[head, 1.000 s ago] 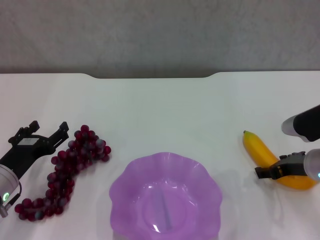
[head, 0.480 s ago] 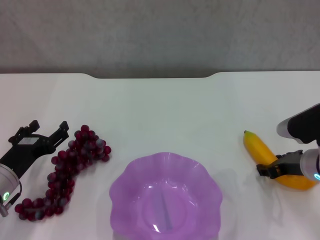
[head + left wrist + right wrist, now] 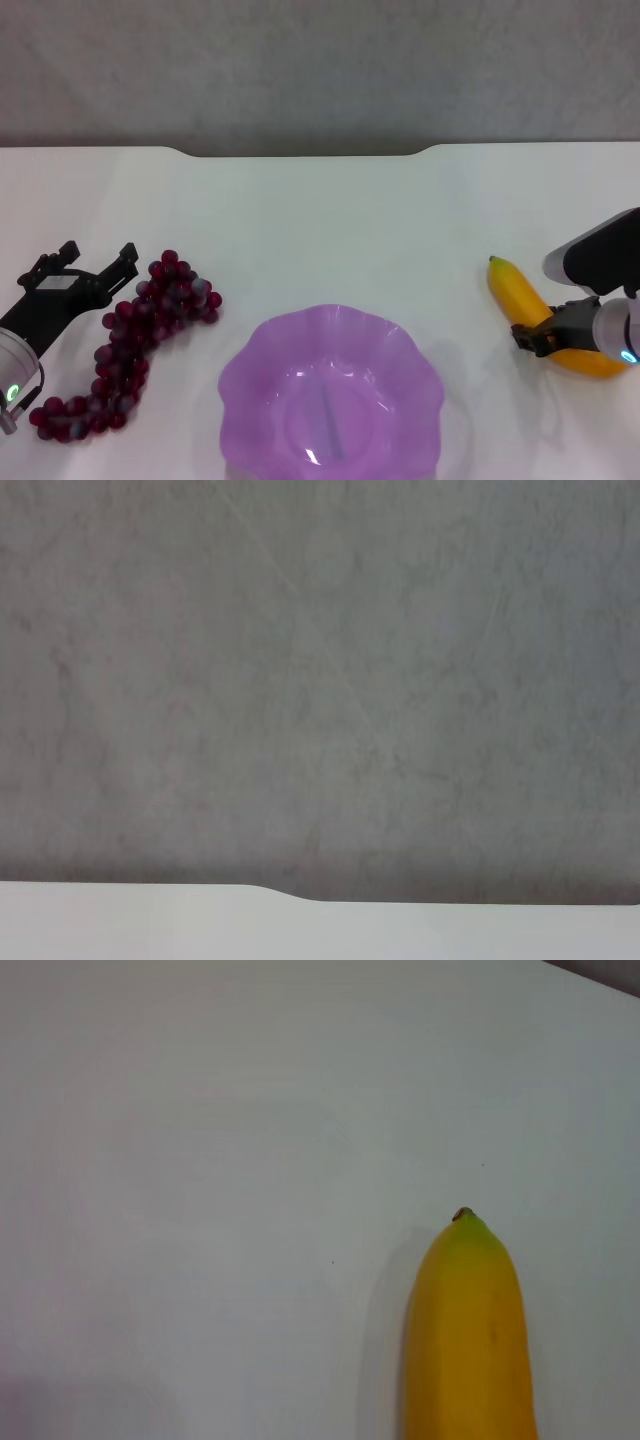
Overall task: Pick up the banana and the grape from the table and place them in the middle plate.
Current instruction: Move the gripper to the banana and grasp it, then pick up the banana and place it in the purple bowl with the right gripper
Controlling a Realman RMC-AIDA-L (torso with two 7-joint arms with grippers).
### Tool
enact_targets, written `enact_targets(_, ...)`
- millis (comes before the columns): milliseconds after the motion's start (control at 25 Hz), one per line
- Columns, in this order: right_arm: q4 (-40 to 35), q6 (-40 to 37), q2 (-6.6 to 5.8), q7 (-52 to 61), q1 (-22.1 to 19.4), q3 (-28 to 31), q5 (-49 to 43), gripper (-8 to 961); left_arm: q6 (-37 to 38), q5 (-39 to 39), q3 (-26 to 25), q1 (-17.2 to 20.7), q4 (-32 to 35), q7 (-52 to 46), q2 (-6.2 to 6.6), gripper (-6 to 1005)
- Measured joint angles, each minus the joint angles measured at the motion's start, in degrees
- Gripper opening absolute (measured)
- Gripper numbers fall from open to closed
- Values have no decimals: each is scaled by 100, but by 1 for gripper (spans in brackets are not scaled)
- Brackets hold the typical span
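A smooth, matt white desk [image 3: 330,220] with a shallow notch cut into its far edge carries three things. Nearest the robot, in the middle, sits the translucent purple plastic plate [image 3: 331,395], shallow and bowl-like, its rim drawn into soft scalloped waves; nothing lies in it.

On the robot's left lies the long trailing bunch of small round dark red-purple grapes [image 3: 137,340], some of them dulled to grey, strung in a loose curve across the desk, well apart from the plate. The black left pincer [image 3: 88,267] hovers well above the desk near the bunch's far end, its two angular fingers spread apart and released, with one fingertip towards the uppermost grapes but clear of them. The left wrist view shows only a mottled grey wall and a strip of the desk's edge.

On the robot's right lies the single curved yellow banana [image 3: 540,322], glossy-skinned, with a greenish tip pointing away from the robot, also well apart from the plate. The right pincer [image 3: 545,337] sits at the banana's middle, a dark finger laid across the peel; it is clenched on the fruit. The right wrist view shows the banana's rounded far end, with its small dark nub, lying flat on the desk.
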Motion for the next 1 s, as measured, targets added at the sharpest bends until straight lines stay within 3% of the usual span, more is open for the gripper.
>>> enact_targets(120, 193, 21, 1, 1, -91, -126, 230, 507, 0, 0, -4, 19, -2, 1, 0, 894)
enact_targets(320, 1182, 174, -31, -10, -574, -261, 392, 506, 5, 0, -21, 10, -78, 9, 6, 894)
enact_targets(520, 2236, 1335, -44, -60, -666, -146, 609, 506, 8, 0, -24, 10, -79, 14, 10, 894)
enact_targets(800, 2615, 2197, -44, -942, -522, -157, 1707, 507, 31, 0, -20, -7, -80, 18, 18, 894)
enact_targets(1000, 2531, 2451, -36, -1486, -282, -508, 2430, 508, 53, 0, -27, -14, -79, 18, 18, 893)
